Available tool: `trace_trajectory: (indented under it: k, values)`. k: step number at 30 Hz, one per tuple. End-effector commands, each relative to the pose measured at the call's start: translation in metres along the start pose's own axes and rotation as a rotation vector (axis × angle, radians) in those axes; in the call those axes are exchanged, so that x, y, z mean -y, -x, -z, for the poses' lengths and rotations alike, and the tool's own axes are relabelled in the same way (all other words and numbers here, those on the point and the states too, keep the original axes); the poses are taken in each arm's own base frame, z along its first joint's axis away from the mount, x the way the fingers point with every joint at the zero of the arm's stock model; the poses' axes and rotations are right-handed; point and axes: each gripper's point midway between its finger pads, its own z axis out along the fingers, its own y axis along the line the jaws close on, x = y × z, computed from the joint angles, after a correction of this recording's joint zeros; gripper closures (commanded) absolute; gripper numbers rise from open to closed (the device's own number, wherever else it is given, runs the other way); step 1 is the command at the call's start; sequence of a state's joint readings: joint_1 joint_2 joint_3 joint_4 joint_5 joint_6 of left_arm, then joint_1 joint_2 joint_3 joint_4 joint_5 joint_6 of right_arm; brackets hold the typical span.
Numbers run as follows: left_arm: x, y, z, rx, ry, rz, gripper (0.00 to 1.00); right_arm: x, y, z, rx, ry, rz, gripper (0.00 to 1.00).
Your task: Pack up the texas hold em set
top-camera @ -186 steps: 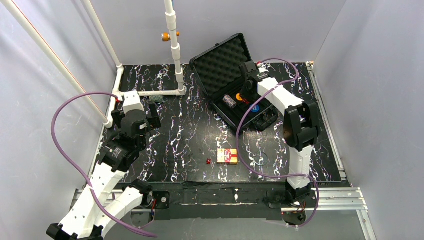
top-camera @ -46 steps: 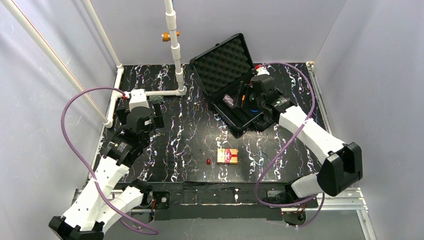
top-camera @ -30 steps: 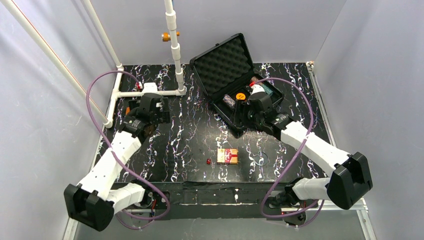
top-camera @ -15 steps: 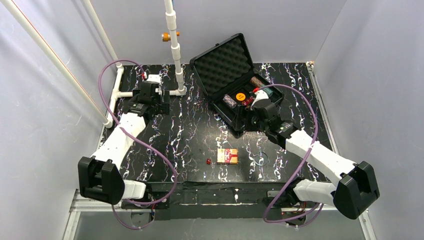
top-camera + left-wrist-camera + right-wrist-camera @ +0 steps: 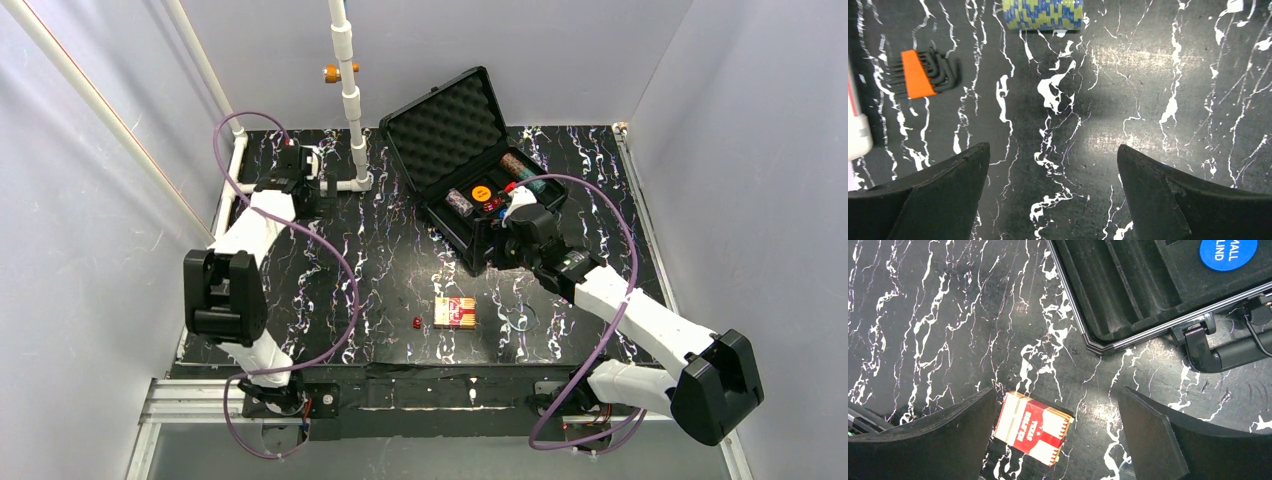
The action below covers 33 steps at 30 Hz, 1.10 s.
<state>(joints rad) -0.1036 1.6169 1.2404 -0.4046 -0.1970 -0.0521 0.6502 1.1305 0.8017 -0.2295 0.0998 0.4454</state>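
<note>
Top external: black hard plastic case with egg-crate foam lid (image 5: 445,125) sits open at the back right of the black marbled surface (image 5: 380,260). Chip stacks (image 5: 459,201), orange disc (image 5: 482,192) and blue disc (image 5: 1228,252) are in its tray.

Outside the case:
- red-yellow card box (image 5: 455,312), flat at centre front
- small red die (image 5: 417,323), just beside the box
- blue-yellow striped chip stack (image 5: 1043,14), on its side at far left

Right hand (image 5: 1057,390) hovers over the box, fingers apart, empty. Left hand (image 5: 1052,160) is apart too, with the stack ahead of it, not between the fingers.

Risks:
- Flat box: low fingers likely scrape or shove it into the die.
- Stack may roll or split if pinched off-centre.
</note>
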Motion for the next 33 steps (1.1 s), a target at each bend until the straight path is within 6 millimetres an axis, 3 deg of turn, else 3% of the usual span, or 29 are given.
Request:
trace_trajectory:
  k: [1, 12, 27, 33]
  values:
    - [0.003, 0.000, -0.006, -0.051, -0.018, 0.031, 0.02, -0.009, 0.005, 0.002, 0.016, 0.044, 0.038, 0.02]
    - [0.014, 0.016, -0.046, -0.120, -0.027, 0.188, 0.02, -0.010, -0.006, -0.003, -0.010, 0.071, 0.047, 0.02]
    - [-0.006, 0.033, -0.097, -0.185, 0.009, 0.282, 0.02, -0.006, -0.019, -0.003, -0.038, 0.075, 0.053, 0.02]
    - [-0.002, 0.040, -0.112, -0.200, -0.014, 0.254, 0.02, -0.007, -0.020, -0.002, -0.048, 0.079, 0.057, 0.02]
